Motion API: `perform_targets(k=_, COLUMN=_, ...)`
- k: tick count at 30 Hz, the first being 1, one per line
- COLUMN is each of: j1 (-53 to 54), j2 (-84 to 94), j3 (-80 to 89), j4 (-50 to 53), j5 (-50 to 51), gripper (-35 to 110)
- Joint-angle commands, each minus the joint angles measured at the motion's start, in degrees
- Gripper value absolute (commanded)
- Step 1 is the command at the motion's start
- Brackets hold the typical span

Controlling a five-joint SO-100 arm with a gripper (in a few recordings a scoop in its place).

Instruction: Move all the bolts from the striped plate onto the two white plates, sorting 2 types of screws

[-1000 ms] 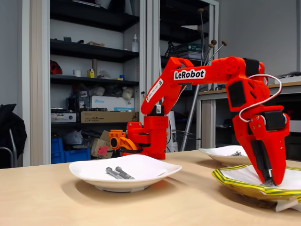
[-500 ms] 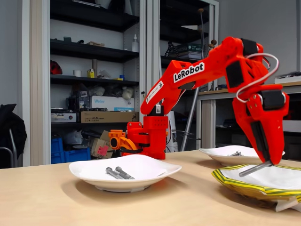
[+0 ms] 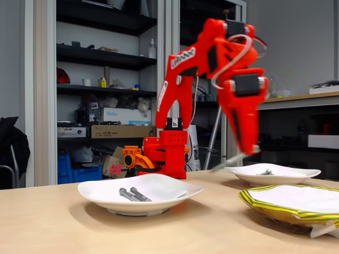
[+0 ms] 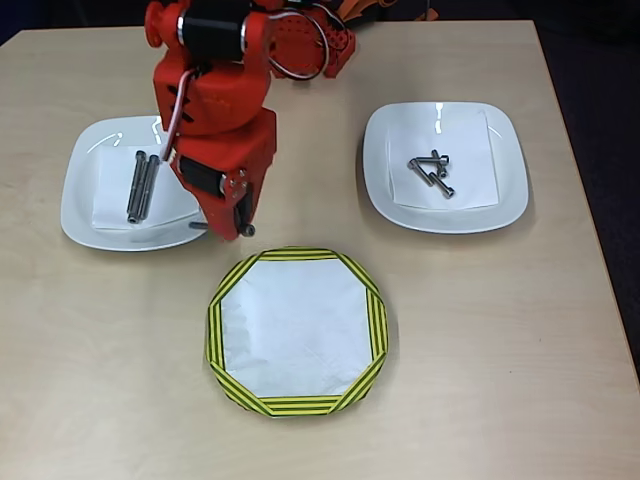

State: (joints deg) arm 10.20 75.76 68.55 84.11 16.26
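The arm is built of bright red printed plastic in blocky, angular segments. One long link carries black-on-white lettering on its side, blurred here in the fixed view. Black servo blocks sit in the joints, one dark rectangle on the wrist housing. A white cable loops out from the upper segment and curves back in near the wrist. The base is a red block with a small black-and-white label above it and an orange part beside it. The pincer is red with dark inner faces and small screws.
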Motion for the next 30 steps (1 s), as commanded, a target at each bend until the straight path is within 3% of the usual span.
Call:
perform_targets(k=1, j1=4.75, j2=10.2, j3=10.55, j4=-0.62, j5=-1.85, gripper=0)
perform_targets(k=7, j1=13.45, j2=14.77, j3=19.51, j4=-2.55, j5=-9.58, gripper=0)
perform_targets(k=16, j1=23.2, j2=8.96, j3=19.78, j4=-6.15, j5=-20.65, gripper=0)
perform_targets(k=28, j1=25.31, j2=6.77, j3=19.86, j4=-6.59, j5=-22.94, gripper=0)
perform_targets(k=30, j1=24.26, j2=6.15, j3=19.86, j4=-6.68, j5=-22.68, gripper=8)
